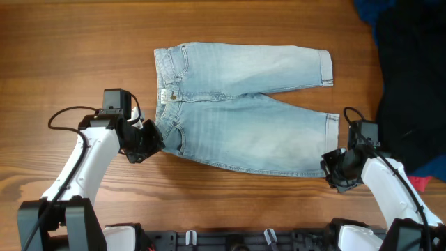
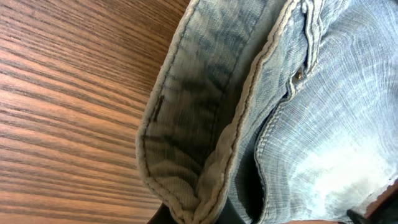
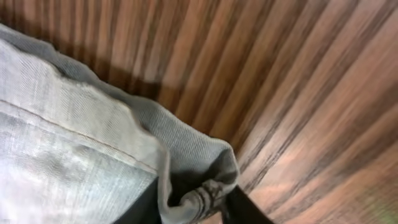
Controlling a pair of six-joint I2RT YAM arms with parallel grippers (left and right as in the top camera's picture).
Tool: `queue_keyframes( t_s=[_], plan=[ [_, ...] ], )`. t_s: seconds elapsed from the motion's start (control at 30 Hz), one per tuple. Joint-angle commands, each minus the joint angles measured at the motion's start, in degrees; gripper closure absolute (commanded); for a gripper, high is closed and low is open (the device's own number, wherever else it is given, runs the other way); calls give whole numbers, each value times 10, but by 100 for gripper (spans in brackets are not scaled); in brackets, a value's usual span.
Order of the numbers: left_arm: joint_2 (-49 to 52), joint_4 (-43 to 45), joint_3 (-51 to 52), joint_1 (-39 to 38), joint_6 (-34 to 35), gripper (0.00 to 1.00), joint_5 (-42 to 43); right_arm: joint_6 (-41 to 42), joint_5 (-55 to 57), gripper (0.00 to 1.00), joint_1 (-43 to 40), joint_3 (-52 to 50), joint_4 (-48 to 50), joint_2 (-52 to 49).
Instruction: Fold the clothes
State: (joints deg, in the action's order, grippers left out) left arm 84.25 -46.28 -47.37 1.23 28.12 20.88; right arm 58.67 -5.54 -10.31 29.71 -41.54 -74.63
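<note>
Pinching the shorts point(image 1: 244, 104) on the table point(image 1: 70, 42), our left claw point(image 1: 153, 141) grips the waistband point(image 2: 186, 118), our right claw point(image 1: 332, 168) the leg hem point(image 3: 193, 162).

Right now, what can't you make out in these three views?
- Left fingers: in the left wrist view, cut off by the bottom edge and covered by the waistband of the denim shorts; grip unconfirmed.
- Right fingers: in the right wrist view, tips cut off by the bottom edge, with the hem bunched between them.
- Dark cloth pile: overhead, cut off by the top and right edges.
- Pink-red cloth: overhead, mostly hidden under the dark pile.
</note>
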Motion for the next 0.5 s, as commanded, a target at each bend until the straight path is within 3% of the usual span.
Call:
queue_keyframes(
  t_s=[0.0,0.03,0.07,0.2,0.47],
  plan=[
    [-8,-3,2,1,-9,95,-8,-2,42,81,-3,-24,2,-17],
    [-8,-3,2,1,-9,94,-8,-2,42,94,-3,-24,2,-17],
    [-8,-6,2,1,-9,95,-8,-2,42,96,-3,-24,4,-17],
    [-22,-59,2,1,-9,96,-8,-68,7,96,-3,-3,3,-9],
    [-260,-180,-4,2,-9,96,-8,-177,20,95,-3,236,-217,137]
  ],
)
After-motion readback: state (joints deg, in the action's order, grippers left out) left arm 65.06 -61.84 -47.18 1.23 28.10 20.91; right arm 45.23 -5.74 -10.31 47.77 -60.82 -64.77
